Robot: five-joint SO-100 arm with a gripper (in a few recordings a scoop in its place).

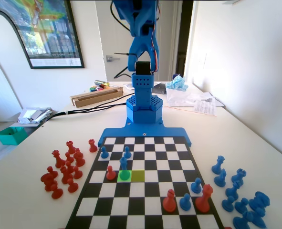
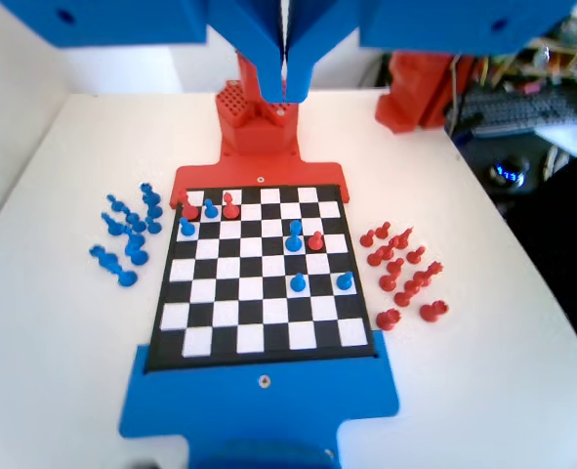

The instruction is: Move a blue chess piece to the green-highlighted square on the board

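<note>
Task looks done, or nearly. The blue piece (image 1: 124,168) stands on the green square (image 1: 125,175) in the fixed view, upright, base down, long axis vertical, rounded top up. No lean that I can see. The olive square (image 1: 138,175) just right of it is bare. A red pawn (image 1: 110,173) sits on the square to its left, close but apart.

In the wrist view the same blue piece (image 2: 295,234) shows mid-board, with the red pawn (image 2: 315,240) beside it on the right. No tint shows on the board (image 2: 264,337) from this camera.

Gripper (image 2: 285,93) is high above the board, well clear of every piece. Jaws pressed together, only a thin seam between them, nothing held.

The arm (image 1: 141,52) stands raised at the far end of the board in the fixed view.

What's left, as I judge it: nothing on the piece itself. At most the arm parks. Captured pieces lie on the bench either side, blue (image 1: 241,191) right and red (image 1: 64,167) left in the fixed view.
</note>
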